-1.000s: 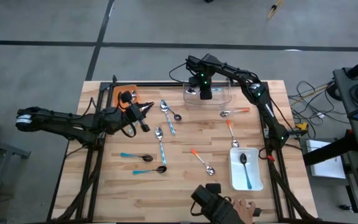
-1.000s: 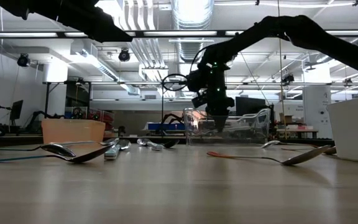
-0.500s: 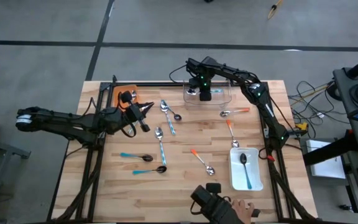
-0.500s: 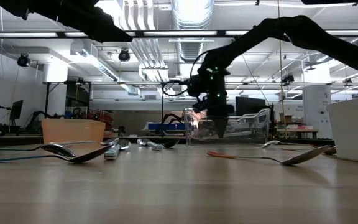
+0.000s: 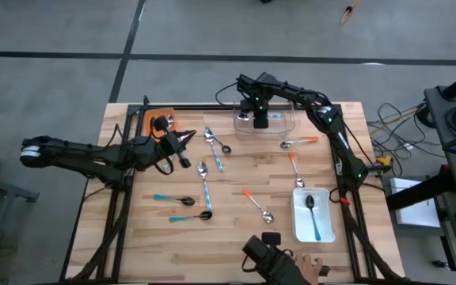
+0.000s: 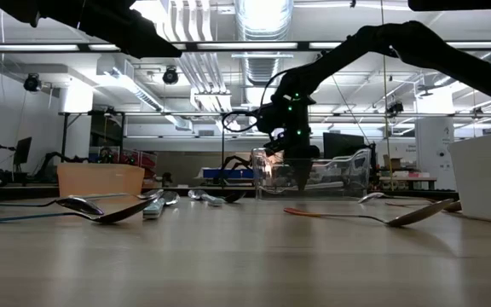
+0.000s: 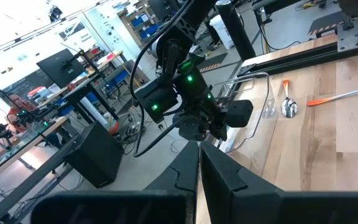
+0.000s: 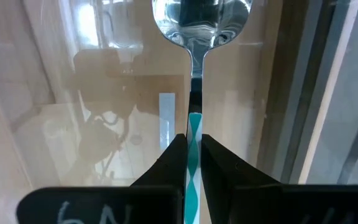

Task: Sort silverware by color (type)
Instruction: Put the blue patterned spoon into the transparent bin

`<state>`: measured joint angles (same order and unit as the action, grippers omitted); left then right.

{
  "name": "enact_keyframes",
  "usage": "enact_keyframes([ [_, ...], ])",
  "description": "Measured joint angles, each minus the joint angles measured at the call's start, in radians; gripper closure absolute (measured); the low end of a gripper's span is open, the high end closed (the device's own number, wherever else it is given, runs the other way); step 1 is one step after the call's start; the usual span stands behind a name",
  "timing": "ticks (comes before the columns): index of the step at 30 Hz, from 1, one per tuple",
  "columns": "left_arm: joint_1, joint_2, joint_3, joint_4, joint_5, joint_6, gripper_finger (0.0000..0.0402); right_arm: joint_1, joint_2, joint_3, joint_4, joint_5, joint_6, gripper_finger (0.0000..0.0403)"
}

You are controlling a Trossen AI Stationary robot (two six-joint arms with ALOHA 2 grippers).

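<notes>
1. Reaching to the upper middle of the high view, the right gripper [image 5: 261, 120] hangs over the clear tray [image 5: 285, 125] at the table's far edge, its fingers pinched on the handle of a teal-handled spoon [image 8: 194, 124].
2. In the right wrist view that spoon's shiny bowl points away from the fingers [image 8: 171, 163], the striped teal handle clamped between them, with the tray's clear floor behind it.
3. The low view shows the same gripper [image 6: 301, 175] dipped inside the clear tray [image 6: 348, 175] at centre frame.
4. The left gripper [image 5: 187, 139] sits at the left-centre of the high view, beside the orange tray [image 5: 167, 115], its jaws closed with nothing between them; the left wrist view shows its two fingers [image 7: 225, 177] pressed together.
5. Loose spoons lie across the wooden table [image 5: 133, 253]: two silver-and-blue ones [image 5: 213, 147] just right of the left gripper, another [image 5: 204, 184] below them, and two teal-handled ones [image 5: 174, 199] at lower left.
6. Orange-handled spoons lie to the right: one [image 5: 299, 142] below the clear tray, one [image 5: 294, 169] under it, one [image 5: 257, 206] at lower centre.
7. The white tray [image 5: 324, 229] at lower right holds a teal-handled spoon [image 5: 313, 214].
8. A person's hand [image 5: 313, 265] shows at the bottom edge.
</notes>
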<state>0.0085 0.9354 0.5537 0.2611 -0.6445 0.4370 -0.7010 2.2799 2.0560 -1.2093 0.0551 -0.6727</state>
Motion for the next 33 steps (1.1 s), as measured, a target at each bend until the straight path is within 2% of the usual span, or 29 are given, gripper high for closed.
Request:
enact_keyframes([
  [8,0.0,0.0,0.0,0.0,0.0,0.0,0.0402,0.0,0.0,-0.006,0.02,0.001,0.0,0.0384],
  [13,0.0,0.0,0.0,0.0,0.0,0.0,0.0402,0.0,0.0,-0.015,0.023,0.053,0.004,0.0384],
  [33,0.0,0.0,0.0,0.0,0.0,0.0,0.0402,0.0,-0.002,-0.074,0.1,0.071,0.02,0.0381],
])
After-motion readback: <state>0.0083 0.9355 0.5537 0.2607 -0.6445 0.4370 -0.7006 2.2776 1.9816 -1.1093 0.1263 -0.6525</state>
